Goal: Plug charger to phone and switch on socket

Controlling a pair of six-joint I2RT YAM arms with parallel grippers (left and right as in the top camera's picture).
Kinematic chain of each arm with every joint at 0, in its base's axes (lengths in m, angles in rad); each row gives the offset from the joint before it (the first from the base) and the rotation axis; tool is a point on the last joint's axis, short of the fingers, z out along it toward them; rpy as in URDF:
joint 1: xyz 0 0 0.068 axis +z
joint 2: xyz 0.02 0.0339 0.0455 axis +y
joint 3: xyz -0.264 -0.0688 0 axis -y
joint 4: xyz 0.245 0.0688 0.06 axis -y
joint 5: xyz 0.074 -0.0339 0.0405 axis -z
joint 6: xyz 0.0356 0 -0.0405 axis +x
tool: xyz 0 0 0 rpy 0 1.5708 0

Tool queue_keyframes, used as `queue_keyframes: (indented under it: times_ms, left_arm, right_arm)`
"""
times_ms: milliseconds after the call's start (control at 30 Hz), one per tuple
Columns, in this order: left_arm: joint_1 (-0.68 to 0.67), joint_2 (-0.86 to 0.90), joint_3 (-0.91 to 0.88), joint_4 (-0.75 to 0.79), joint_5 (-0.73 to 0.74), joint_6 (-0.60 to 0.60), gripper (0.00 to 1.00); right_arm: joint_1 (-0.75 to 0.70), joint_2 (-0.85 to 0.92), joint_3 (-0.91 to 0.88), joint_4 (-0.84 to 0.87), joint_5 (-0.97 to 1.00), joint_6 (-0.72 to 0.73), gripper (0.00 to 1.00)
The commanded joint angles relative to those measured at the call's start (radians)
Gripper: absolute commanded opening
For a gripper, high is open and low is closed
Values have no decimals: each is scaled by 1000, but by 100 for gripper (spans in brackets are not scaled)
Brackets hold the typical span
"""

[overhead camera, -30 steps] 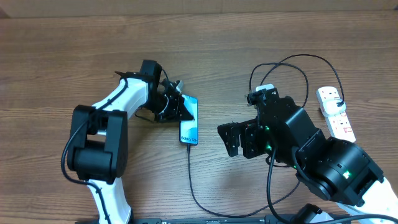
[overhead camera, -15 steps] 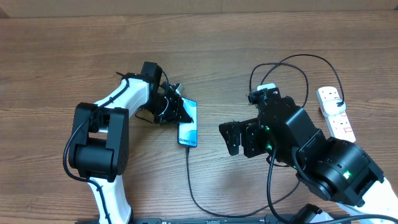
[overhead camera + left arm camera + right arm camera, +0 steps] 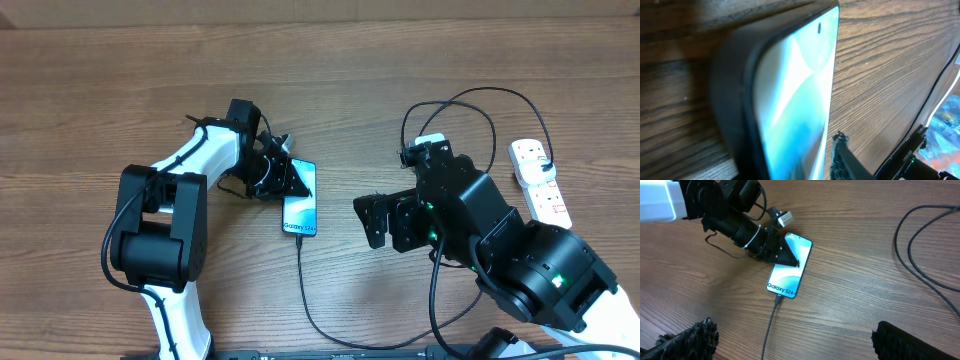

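The phone (image 3: 301, 208) lies flat on the table with its light-blue screen up; it also shows in the right wrist view (image 3: 788, 272) and fills the left wrist view (image 3: 795, 100). My left gripper (image 3: 285, 180) straddles the phone's upper end, opening slightly. The charger's thin black cable (image 3: 305, 290) has its connector in the phone's bottom end (image 3: 776, 299) and loops round to the socket (image 3: 540, 180), a white power strip at the far right. My right gripper (image 3: 378, 222) is open and empty, hovering right of the phone (image 3: 792, 330).
Black cable loops (image 3: 460, 110) lie behind my right arm and show in the right wrist view (image 3: 920, 245). The cable's lower run curves along the table's front edge (image 3: 340, 342). The left arm's white links (image 3: 180, 170) stretch across the table's left side.
The phone has shifted slightly left and toward the front, turning a little, with my left gripper on its upper end. The right arm has barely moved.
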Motion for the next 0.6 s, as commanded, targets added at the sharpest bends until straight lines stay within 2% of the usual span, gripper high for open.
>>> queue_keyframes:
  times_ms: [0, 400, 567]
  left_arm:
    - [3, 8, 0, 3, 2, 14, 32]
    - [3, 8, 0, 3, -82, -66, 43]
    - [2, 8, 0, 0, -121, -89, 44]
  right_arm:
    - [-2, -4, 25, 2, 14, -1, 100]
    - [-2, 34, 25, -2, 13, -1, 100]
    - [-2, 36, 24, -2, 13, -1, 100]
